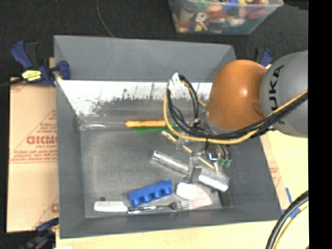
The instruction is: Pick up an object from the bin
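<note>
The grey metal bin [70, 154] holds a loose scatter of small items on its floor. At the front left lies a flat white strip [110, 206]. Further back, against the rear wall, an orange pen [144, 123] lies level with a green pen [148, 130] just in front of it. Near the front edge sits a blue ridged block [150, 192], and a metal fork [161, 207] lies just in front of it, tines pointing right. Right of centre a clear tube [167, 161] lies at a slant. A white oval piece [191, 192] rests beside the fork's tines. The gripper [194, 169] is low over the floor at the right end of the clear tube – between that tube and a white bristled brush [213, 180] – and whether it is spread or closed cannot be told. The orange cover [236, 95] and cables [171, 115] sit above it.
</note>
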You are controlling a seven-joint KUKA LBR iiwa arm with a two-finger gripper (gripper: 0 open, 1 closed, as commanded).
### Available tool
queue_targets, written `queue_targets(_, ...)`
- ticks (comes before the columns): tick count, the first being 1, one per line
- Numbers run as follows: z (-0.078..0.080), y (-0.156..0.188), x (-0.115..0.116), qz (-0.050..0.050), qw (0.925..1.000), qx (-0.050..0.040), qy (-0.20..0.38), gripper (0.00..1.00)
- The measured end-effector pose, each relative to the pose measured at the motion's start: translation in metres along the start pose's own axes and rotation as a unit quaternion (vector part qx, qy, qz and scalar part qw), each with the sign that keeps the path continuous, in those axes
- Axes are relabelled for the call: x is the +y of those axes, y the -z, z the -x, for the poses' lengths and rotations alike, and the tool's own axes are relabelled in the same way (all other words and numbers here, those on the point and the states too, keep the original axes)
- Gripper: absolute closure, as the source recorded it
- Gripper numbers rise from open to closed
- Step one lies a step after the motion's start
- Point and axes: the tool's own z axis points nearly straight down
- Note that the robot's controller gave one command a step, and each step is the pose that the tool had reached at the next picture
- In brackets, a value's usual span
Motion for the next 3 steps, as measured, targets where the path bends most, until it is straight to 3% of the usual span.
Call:
queue_targets(1, 0.002, 0.004, 0.0, 0.0, 1.0, -0.0042, 0.0, 0.0)
queue_targets(2, -0.03, -0.1, 0.022, -0.001, 0.9936, -0.0053, 0.113, 0.0)
queue_targets(3, -0.046, -0.122, 0.037, -0.001, 0.9931, -0.0162, 0.116, 0.0)
